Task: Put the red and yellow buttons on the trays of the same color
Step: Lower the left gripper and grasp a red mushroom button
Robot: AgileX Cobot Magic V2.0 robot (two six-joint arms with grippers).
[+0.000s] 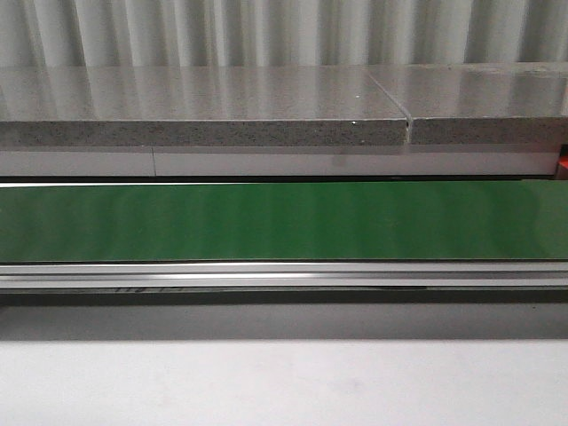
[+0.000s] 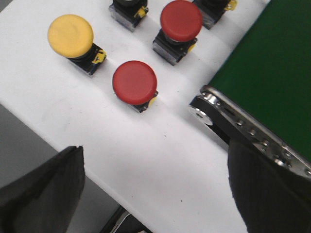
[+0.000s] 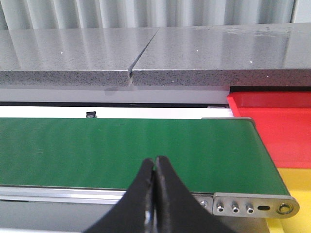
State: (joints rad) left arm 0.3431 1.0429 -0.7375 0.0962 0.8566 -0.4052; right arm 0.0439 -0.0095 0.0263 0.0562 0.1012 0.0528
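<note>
Black fingers (image 2: 43, 194) of the left claw (image 2: 155, 194) stand wide apart over the white tabletop (image 2: 160, 165), holding nothing. Beyond them sit a yellow button (image 2: 70, 35) and two red buttons (image 2: 134, 82) (image 2: 181, 20), all upright with caps facing up (no long axis shows from above), beside the green conveyor belt (image 2: 272, 73). Right claw (image 3: 155, 194) is pressed together, empty, over the belt; the red tray (image 3: 286, 126) and yellow tray (image 3: 296, 184) lie past the belt's end.

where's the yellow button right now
Only the left wrist view shows the yellow button: it sits on the white surface beside two red buttons, away from the green conveyor belt.
</note>
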